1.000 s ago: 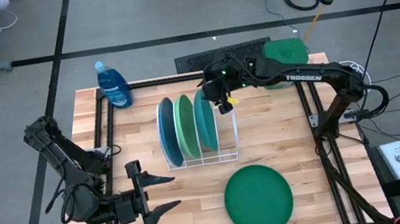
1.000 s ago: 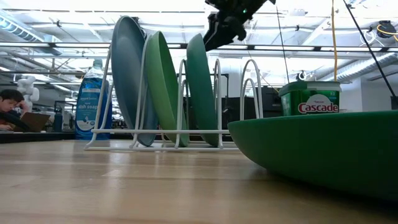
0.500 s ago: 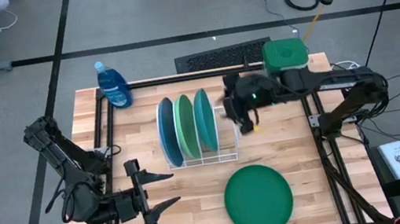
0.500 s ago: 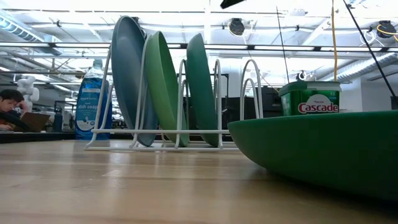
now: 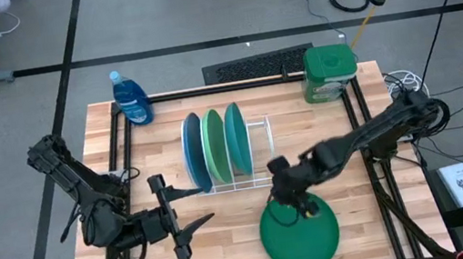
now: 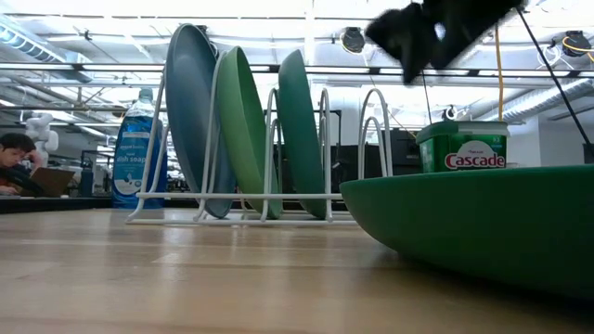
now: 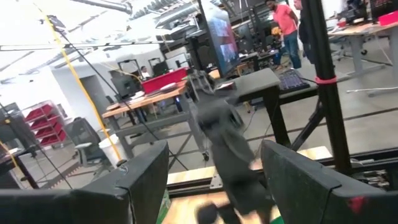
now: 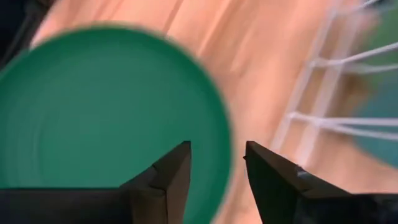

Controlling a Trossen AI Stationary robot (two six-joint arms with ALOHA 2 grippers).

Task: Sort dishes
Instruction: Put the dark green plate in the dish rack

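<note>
Right end effector point(image 5: 289, 202) hangs over the far rim of the dark green round plastic plate point(image 5: 299, 231) lying flat on the wooden worktop point(image 5: 228, 231), fingers apart, holding nothing. High view: blue point(image 5: 196, 153), light green point(image 5: 215, 147) and teal point(image 5: 236, 140) plates stand on edge in the white wire rack point(image 5: 265, 178), one slot apiece; slots beside the teal one are free. Left end effector point(image 5: 191, 218) waits open near the worktop's front left. Low view: rack plates lean slightly. Right wrist view: parted fingers point(image 8: 163, 177) straddle the rim, probably aligning for an edge grasp.

My high camera looks straight down on the table point(image 5: 230, 240). The low one sits at tabletop level, facing the room. Both share the wire rack point(image 5: 258, 155) and its plates.
</note>
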